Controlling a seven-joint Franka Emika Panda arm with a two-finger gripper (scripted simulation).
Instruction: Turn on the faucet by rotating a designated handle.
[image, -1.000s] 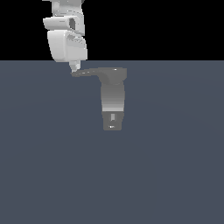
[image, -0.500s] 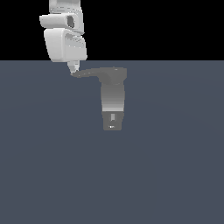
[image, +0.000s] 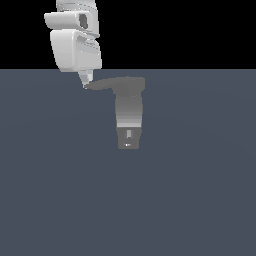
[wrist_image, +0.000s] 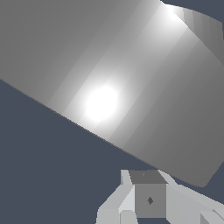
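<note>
Plain dark slate-blue counter (image: 200, 190) filling the lower part of the exterior view, black void above. Near the middle, a small grey faucet (image: 129, 117): rounded column, darker notched block at the near end, broad cap on top. From that cap, a thin flat handle (image: 102, 84) reaching toward the exterior view's left and tapering to a point. White robot arm (image: 75, 42) hanging above and to the exterior view's left of the faucet. Gripper (image: 86, 81) right at the pointed tip of the handle, apparently touching it; column itself apart from the gripper, off toward the exterior view's right. Gripper fingers close together in that view, yet cannot tell whether open or closed, nor whether anything is clamped. In the wrist view, a large shiny grey faucet surface (wrist_image: 109, 74) filling most of the picture, very near the camera, with gripper (wrist_image: 151, 199) parts just beside its edge.
</note>
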